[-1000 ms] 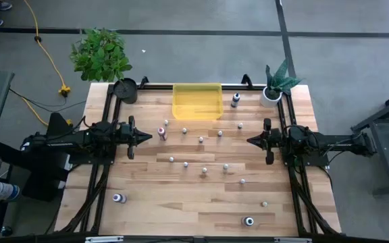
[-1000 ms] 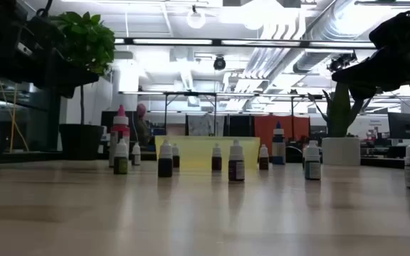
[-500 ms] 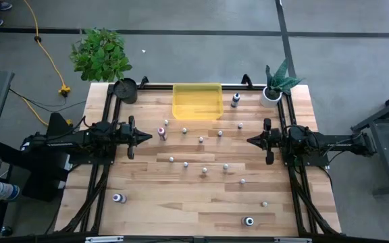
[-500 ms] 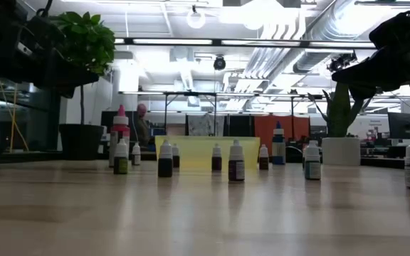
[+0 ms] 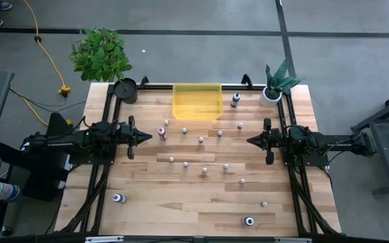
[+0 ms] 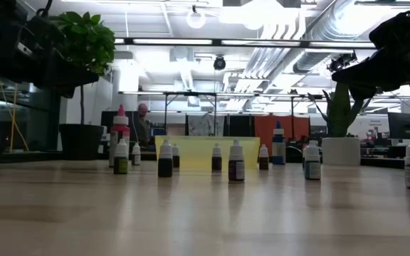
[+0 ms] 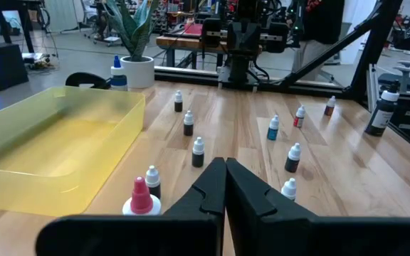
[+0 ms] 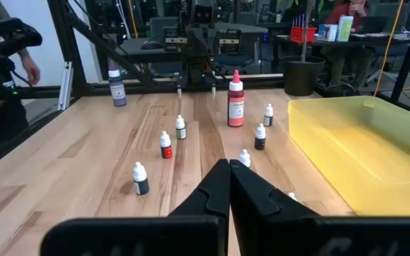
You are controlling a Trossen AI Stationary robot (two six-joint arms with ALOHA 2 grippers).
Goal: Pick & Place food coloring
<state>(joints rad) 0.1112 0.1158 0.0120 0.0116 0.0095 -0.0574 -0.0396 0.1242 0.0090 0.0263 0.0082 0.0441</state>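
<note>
Nothing has changed in the last second: both arms wait. The left gripper (image 5: 148,136) and right gripper (image 5: 250,141) stay clenched, empty. The food coloring (image 5: 204,171) stands scattered outside the yellow bin (image 5: 197,101); picking is not begun.

Bright, even light from above, and the bench (image 5: 201,189) shows pale and clean from overhead, with only faint, short shadows under the arms. Down at bench height, the ceiling lamps (image 6: 196,19) blaze white and wash out the pipes around them, so the arms read as black silhouettes against the glare. The near wood goes soft and blurry with a dull sheen. Through the wrist cameras, the left claw (image 7: 225,186) and right claw (image 8: 229,186) loom dark and unfocused, and straight lines bow at the edges.
</note>
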